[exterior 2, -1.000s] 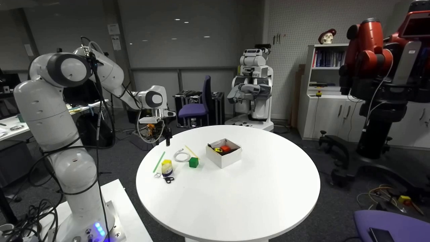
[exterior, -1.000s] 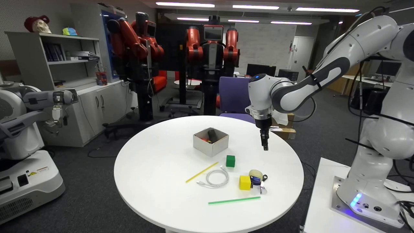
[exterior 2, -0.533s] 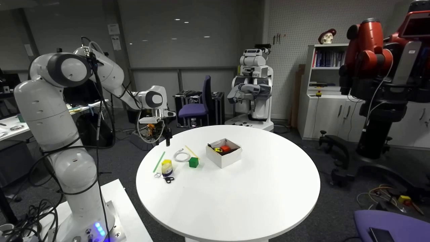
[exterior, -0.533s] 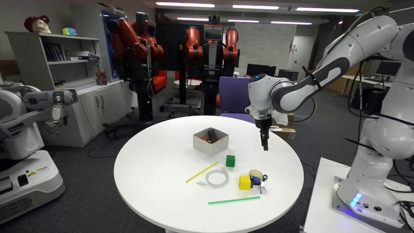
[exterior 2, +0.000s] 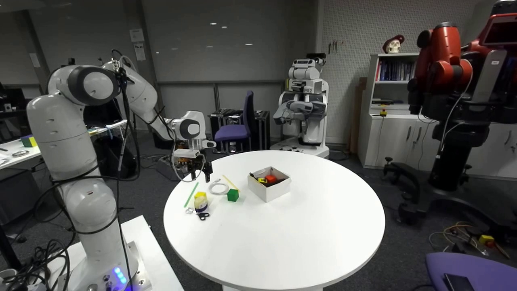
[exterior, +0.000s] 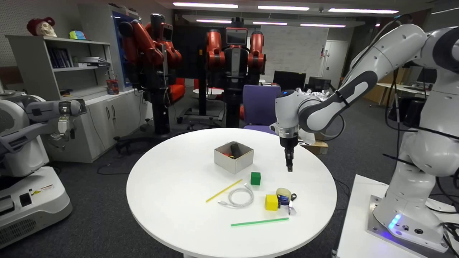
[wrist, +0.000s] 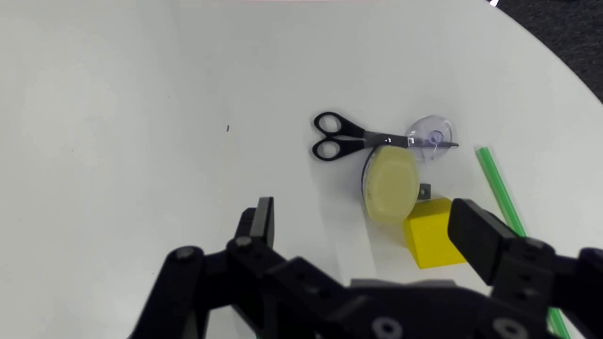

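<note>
Holds nothing in the wide-spread gripper (wrist: 363,205) above the table (wrist: 377,70). Shows there, rightward in the wrist view, scissors (wrist: 386,140), a probably slick jar (wrist: 392,186) and, beside it, a yellow block (wrist: 434,235): seems light, stiff; suits a grip across opposite faces.

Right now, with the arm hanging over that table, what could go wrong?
If it came down among the things, the open end effector might bump the yellow block into the pale yellow tub, since they sit close together. Nudging the scissors could also drag the clear plastic disc that overlaps their blades in the wrist view.
</note>
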Motion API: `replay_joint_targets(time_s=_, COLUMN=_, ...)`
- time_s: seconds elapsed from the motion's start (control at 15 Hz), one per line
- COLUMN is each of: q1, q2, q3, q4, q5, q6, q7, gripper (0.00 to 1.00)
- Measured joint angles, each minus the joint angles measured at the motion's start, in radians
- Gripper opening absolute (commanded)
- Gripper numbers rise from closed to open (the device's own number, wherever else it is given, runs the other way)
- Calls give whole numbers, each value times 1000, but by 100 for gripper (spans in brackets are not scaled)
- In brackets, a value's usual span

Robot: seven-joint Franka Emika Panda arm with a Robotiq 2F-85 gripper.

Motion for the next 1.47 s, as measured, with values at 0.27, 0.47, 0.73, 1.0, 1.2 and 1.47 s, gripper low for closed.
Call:
replay_joint_targets(time_s=0.27, q1=-3, q2=53, q3=-33, q4=-35, q5=66, q6=129, q7=-54, gripper=100)
replay_joint_targets(time_s=0.47, q1=0, q2=80, q3=-35, q4=-75, q5=126, q6=223, q7=-60, gripper=100)
replay_joint_targets(time_s=0.73, q1=11, q2=111, q3=-33, q4=-116, q5=140, q6=316, q7=-60, gripper=100)
replay_joint_targets(time_s=1.0, q1=21, q2=168, q3=-33, q4=-134, q5=109, q6=414, q7=-53, gripper=100)
replay_joint_targets(time_s=1.2, q1=33, q2=220, q3=-33, q4=-135, q5=94, q6=499, q7=-36, gripper=100)
replay_joint_targets(time_s=1.47, q1=61, q2=268, q3=-50, q4=-134, q5=47, q6=586, q7=34, gripper=75)
